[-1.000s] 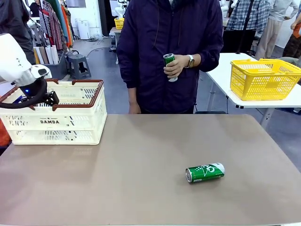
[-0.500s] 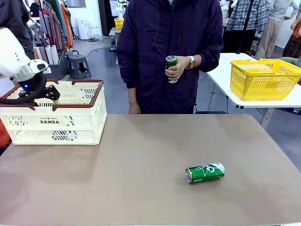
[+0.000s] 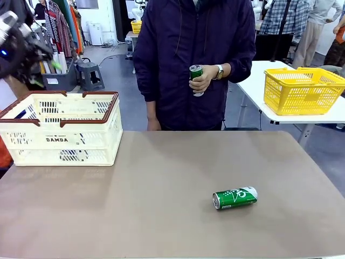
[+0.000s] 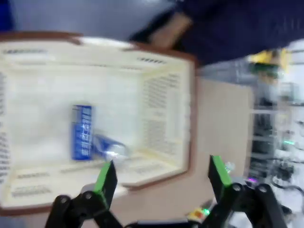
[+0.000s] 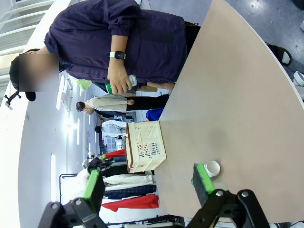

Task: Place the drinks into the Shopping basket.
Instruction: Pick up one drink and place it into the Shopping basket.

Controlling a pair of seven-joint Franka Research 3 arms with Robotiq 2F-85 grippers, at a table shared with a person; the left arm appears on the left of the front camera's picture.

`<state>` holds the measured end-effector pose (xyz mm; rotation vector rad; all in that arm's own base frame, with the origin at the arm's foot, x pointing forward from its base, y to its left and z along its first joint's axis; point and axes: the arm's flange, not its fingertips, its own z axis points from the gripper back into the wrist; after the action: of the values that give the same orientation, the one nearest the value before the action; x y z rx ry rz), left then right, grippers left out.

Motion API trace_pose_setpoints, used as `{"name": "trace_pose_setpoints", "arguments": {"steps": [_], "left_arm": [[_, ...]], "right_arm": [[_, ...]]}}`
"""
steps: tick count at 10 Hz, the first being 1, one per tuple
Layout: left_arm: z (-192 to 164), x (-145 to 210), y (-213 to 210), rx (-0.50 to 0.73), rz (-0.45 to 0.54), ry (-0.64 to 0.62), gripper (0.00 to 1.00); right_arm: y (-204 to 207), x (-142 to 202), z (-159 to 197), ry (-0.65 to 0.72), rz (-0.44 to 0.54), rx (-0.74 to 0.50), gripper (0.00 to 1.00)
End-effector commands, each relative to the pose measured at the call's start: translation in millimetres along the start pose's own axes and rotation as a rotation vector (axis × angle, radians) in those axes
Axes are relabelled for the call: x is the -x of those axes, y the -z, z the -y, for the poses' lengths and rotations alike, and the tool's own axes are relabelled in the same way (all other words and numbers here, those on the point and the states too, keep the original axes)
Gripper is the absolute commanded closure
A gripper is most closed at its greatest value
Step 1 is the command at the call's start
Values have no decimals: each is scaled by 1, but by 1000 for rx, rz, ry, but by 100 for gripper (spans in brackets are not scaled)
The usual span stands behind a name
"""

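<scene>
Noted left gripper (image 4: 162,171) up and out of basket (image 3: 59,141) since a second ago, now at 10 o'clock above it, jaws wide apart, empty. Found basket at 9 o'clock on table (image 3: 161,172), blue can (image 4: 81,132) lying inside, second can (image 4: 110,148) touching it, blurred. Logged held can (image 3: 195,72) upright in person's hand (image 3: 205,80) at 12 o'clock. Logged green can (image 3: 235,197) on its side at 4 o'clock. Saw right gripper (image 5: 147,183) with jaws apart, empty.

Mock shop hall: clothes rack (image 3: 69,24), yellow basket (image 3: 302,94).
</scene>
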<state>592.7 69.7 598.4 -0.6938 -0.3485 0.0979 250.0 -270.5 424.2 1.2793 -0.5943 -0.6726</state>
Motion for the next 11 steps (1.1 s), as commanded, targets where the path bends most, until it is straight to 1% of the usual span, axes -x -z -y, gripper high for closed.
{"name": "trace_pose_setpoints", "arguments": {"steps": [1, 2, 3, 4, 5, 6, 7, 8, 9, 10, 11], "left_arm": [[-33, 25, -40, 420, -197, -185, 0], [-48, 47, -67, 583, -320, -234, 0], [-69, 76, -95, 696, -364, -263, 0], [-94, 97, -111, 761, -360, -287, 0], [-121, 114, -119, 836, -334, -326, 0], [-144, 127, -117, 893, -349, -301, 0], [-168, 147, -95, 831, -456, -175, 0], [-177, 154, -76, 733, -528, -114, 0], [-184, 156, -52, 657, -600, -78, 0], [-154, 158, -66, 829, -454, -224, 0], [-154, 158, -66, 829, -454, -224, 0]], "right_arm": [[-1, 1, -1, -16, -9, 0, 0], [-1, 1, -1, -16, -9, 0, 0], [-1, 1, -1, -16, -9, 0, 0], [-1, 1, -1, -16, -9, 0, 0], [-1, 1, -1, -16, -9, 0, 0], [-1, 1, -1, -16, -9, 0, 0], [-1, 1, -1, -16, -9, 0, 0], [-1, 1, -1, -16, -9, 0, 0], [-1, 1, -1, -16, -9, 0, 0], [-1, 1, -1, -16, -9, 0, 0], [-1, 1, -1, -16, -9, 0, 0]]}}
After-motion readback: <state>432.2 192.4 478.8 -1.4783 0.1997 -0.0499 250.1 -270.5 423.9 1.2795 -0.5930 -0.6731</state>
